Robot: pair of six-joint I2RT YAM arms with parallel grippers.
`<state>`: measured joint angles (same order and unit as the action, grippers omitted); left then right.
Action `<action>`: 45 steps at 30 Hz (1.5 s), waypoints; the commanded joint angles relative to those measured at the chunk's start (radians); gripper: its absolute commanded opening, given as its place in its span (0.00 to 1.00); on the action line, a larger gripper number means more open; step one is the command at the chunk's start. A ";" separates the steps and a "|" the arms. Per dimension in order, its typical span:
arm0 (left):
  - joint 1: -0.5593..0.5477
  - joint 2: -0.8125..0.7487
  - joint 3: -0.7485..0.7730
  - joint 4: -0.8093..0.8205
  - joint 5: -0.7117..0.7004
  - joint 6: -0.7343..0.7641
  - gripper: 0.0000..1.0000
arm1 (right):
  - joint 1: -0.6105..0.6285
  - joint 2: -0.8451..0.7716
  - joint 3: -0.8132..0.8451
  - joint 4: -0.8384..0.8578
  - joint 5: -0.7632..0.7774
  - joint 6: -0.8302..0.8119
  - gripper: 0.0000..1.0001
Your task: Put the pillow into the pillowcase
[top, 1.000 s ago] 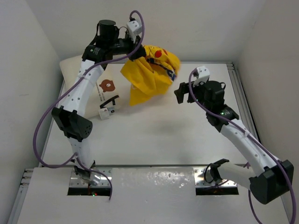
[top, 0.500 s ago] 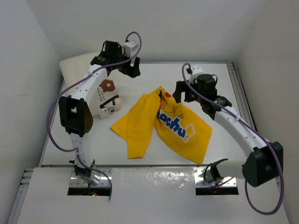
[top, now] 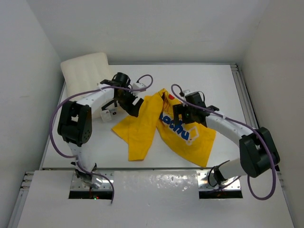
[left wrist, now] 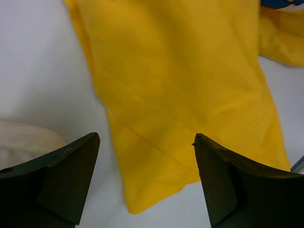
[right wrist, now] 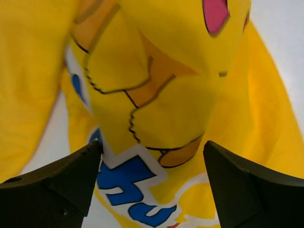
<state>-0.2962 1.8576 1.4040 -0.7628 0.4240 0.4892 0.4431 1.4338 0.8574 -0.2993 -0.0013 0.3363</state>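
Plainly, the work is already under way, though the pillow (top: pixel 85 70) stands propped at the far left corner of the bench (top: pixel 216 85), against the wall, well apart from the cloth and with nothing holding it.

Moving right, the left pincer (top: pixel 133 107) hangs low over the left fold of the pillowcase (top: pixel 142 135). Its wrist view shows the left pincer (left wrist: pixel 145 142) with both fingers spread wide and nothing between them, above plain yellow pillowcase (left wrist: pixel 180 85) near a lower corner. Whether the tips touch the cloth cannot be told.

The pillowcase lies in the middle of the bench, not flat. It is folded lengthwise into two lobes, a narrow plain one on the left and a broader one on the right with the blue lettering showing. Which edge is the open mouth cannot be made out.

Further right, the right pincer (top: pixel 179 114) sits over the printed lobe. From its own camera the right pincer (right wrist: pixel 151 148) is likewise spread and empty, with the cartoon face of the pillowcase (right wrist: pixel 156 95) just beneath.

By my reckoning, the step in hand is getting hold of the case so as to find and open its mouth. The next move calls for each pincer to nip a single layer at the hem, not both layers together, and then to draw the edges apart so the pillow can be brought across and fed in.
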 commanded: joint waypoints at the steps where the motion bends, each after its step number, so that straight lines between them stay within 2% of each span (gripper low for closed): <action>1: -0.060 -0.078 -0.040 0.032 0.050 0.022 0.79 | -0.015 -0.007 -0.093 0.066 0.047 0.098 0.85; 3: -0.086 -0.069 -0.089 0.092 0.013 0.009 0.79 | -0.021 0.013 -0.121 0.104 0.038 0.135 0.71; 4: -0.092 -0.066 -0.133 0.117 -0.002 -0.001 0.79 | -0.029 0.022 -0.121 0.109 0.031 0.148 0.56; 7: -0.106 -0.058 -0.200 0.206 -0.033 -0.023 0.72 | -0.041 0.037 -0.101 0.098 0.024 0.147 0.32; 8: -0.104 -0.060 -0.212 0.248 -0.042 -0.043 0.63 | -0.043 0.034 -0.084 0.092 0.030 0.141 0.18; 9: -0.106 -0.060 -0.223 0.266 -0.047 -0.050 0.57 | -0.047 0.016 -0.075 0.088 0.037 0.136 0.11; 11: -0.106 -0.058 -0.235 0.298 -0.048 -0.073 0.39 | -0.066 -0.012 -0.055 0.083 0.073 0.118 0.00; 12: -0.106 -0.061 -0.237 0.303 -0.045 -0.081 0.29 | -0.073 -0.050 -0.028 0.072 0.084 0.109 0.00; 13: -0.106 -0.063 -0.229 0.310 -0.044 -0.098 0.10 | -0.092 -0.071 -0.014 0.069 0.096 0.089 0.00; 14: -0.107 -0.063 -0.223 0.312 -0.042 -0.107 0.00 | -0.101 -0.088 0.003 0.066 0.098 0.078 0.00; 19: -0.087 -0.067 -0.122 0.280 -0.057 -0.136 0.00 | -0.153 -0.211 0.133 0.055 0.103 0.008 0.00; 27: 0.006 -0.006 0.405 0.079 -0.163 -0.106 0.00 | -0.182 -0.334 0.301 0.060 0.096 -0.042 0.00; 30: 0.008 -0.001 0.508 0.010 -0.194 -0.057 0.00 | -0.184 -0.392 0.327 0.095 0.072 -0.034 0.00; 31: -0.018 0.002 0.524 -0.015 -0.192 0.001 0.04 | -0.182 -0.403 0.330 0.107 0.057 -0.025 0.00; 32: -0.035 0.006 0.535 -0.073 -0.186 0.027 0.19 | -0.176 -0.415 0.331 0.138 0.026 0.004 0.00; 33: -0.055 0.008 0.535 -0.098 -0.176 0.057 0.24 | -0.172 -0.417 0.335 0.153 0.009 0.018 0.00; 36: -0.087 0.009 0.514 -0.147 -0.029 0.065 0.41 | -0.121 -0.386 0.377 0.186 -0.057 0.052 0.00; 38: -0.090 0.005 0.498 -0.141 0.039 0.036 0.47 | -0.075 -0.366 0.431 0.196 -0.126 0.044 0.00; 41: -0.087 -0.001 0.501 -0.118 0.030 -0.006 0.53 | -0.052 -0.331 0.465 0.230 -0.174 0.020 0.00; 44: -0.080 -0.008 0.503 -0.083 -0.017 -0.052 0.54 | -0.110 -0.248 0.550 0.151 -0.123 0.076 0.00; 45: -0.075 -0.009 0.501 -0.072 -0.043 -0.063 0.55 | -0.138 -0.149 0.654 0.094 -0.118 0.084 0.00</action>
<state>-0.3908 1.8725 1.8919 -0.8764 0.4038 0.4698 0.3656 1.1698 1.3563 -0.2020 -0.1249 0.3748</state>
